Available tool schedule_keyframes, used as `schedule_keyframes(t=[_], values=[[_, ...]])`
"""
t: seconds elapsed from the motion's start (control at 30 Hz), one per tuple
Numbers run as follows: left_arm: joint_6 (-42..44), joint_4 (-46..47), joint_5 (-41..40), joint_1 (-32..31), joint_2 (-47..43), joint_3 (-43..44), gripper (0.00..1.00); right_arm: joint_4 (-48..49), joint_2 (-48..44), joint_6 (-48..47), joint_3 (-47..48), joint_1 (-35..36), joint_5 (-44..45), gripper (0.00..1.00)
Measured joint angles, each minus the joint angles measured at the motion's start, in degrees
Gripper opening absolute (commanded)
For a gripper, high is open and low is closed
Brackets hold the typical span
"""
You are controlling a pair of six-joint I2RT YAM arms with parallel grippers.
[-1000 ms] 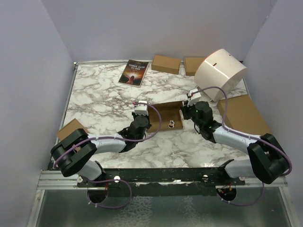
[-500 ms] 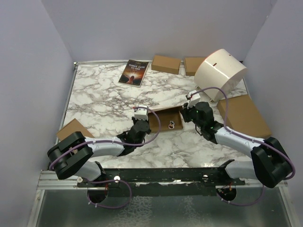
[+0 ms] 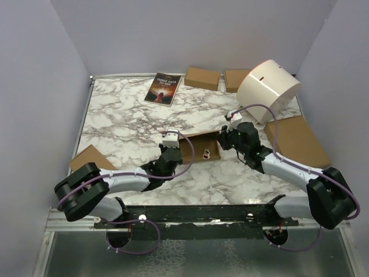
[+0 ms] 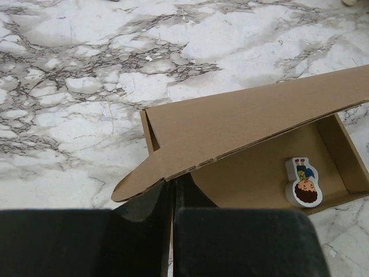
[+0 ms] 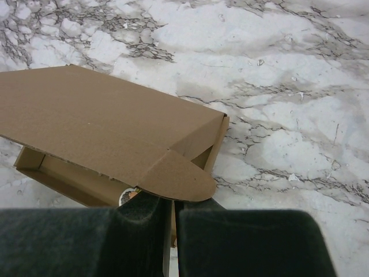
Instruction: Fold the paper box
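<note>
Pressed together, the left tool [image 4: 173, 187] and right tool [image 5: 173, 205] are meeting the lid tabs of the paper box [image 4: 242, 112]; unpinched, these could be slipping free, dropping the lid askew.

We take this for a robot lab cell: plain grey walls [image 3: 190, 34] box in a marble-patterned surface [image 3: 127, 124], with a left arm [image 3: 130, 176] and a right arm [image 3: 288, 167] bolted at its near edge.

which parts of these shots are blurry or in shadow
Left wrist view: the left gripper is a dark out-of-focus mass along the bottom, the paper box sharp, its inside shaded. Right wrist view: the right gripper blurred likewise. Top external view: even soft light, no glare on the marble table.
</note>
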Motion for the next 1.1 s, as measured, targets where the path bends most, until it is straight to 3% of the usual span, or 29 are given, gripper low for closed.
schedule_keyframes(t=[0.6, 1.1], values=[[3.1, -6.5, 0.9, 3.8, -0.6, 3.7, 0.0, -0.3, 7.8, 1.4, 7.0, 0.0, -2.3, 0.01], [6.5, -8.7, 11.9, 13.2, -1.3, 6.1, 0.0, 1.6, 19.6, -1.0, 19.3, -0.5, -3.2, 0.01]])
